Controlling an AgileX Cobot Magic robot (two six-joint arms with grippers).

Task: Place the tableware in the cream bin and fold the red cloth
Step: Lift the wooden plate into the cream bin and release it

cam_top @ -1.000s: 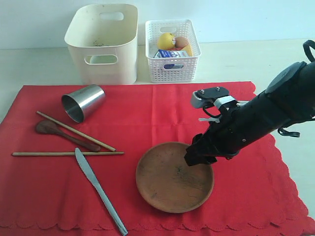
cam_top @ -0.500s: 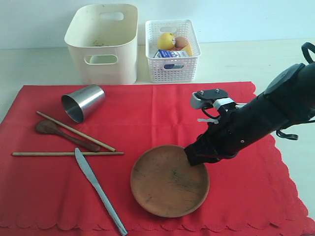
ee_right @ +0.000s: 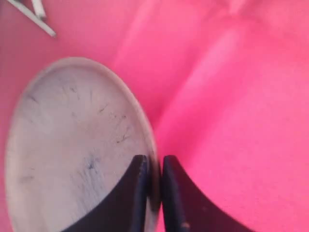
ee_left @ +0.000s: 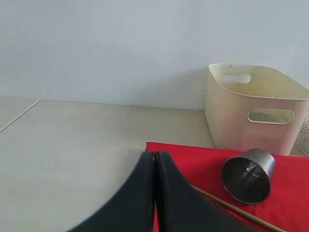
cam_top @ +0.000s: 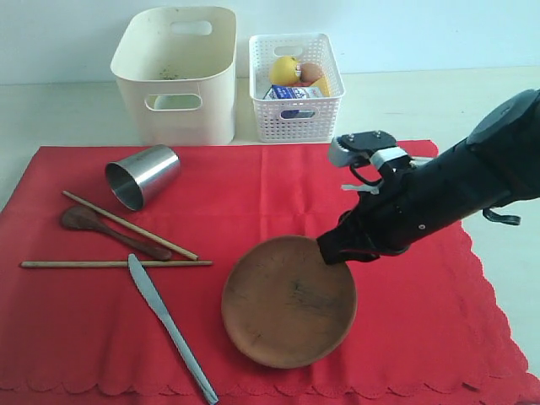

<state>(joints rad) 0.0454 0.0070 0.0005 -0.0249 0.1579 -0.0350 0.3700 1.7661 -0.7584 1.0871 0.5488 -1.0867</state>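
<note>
Room: pale, plain wall behind a light bench.
Surface: a red cloth with scalloped edges covers most of the near bench. It lies flat and unfolded, with faint creases.
Right end effector: pinching the rim of the plate, one finger inside the rim and one outside. Its dark arm reaches in over the cloth from the right.
Plate: round, brown and scratched inside, at the front middle of the cloth. I cannot tell whether the gripped edge is off the cloth.
Left end effector: fingers pressed together on nothing, over the bench at the cloth's edge, with the cup and the bin beyond it.
Knife: grey metal, slanting on the cloth left of the plate, apart from it.
Chopsticks: one lies level under the knife's blunt end. The other slants down to meet it.
Spoon: dark wood, lying alongside the slanted chopstick.
Cup: steel, on its side on the far left of the cloth, mouth facing front-left.
Bin: cream, upright on bare bench just behind the cloth, with dark specks on its floor.
Basket: white lattice, just beside the bin on its right. It holds a lemon, an egg and a carton.
Writing: the carton's blue print is too small to read.
</note>
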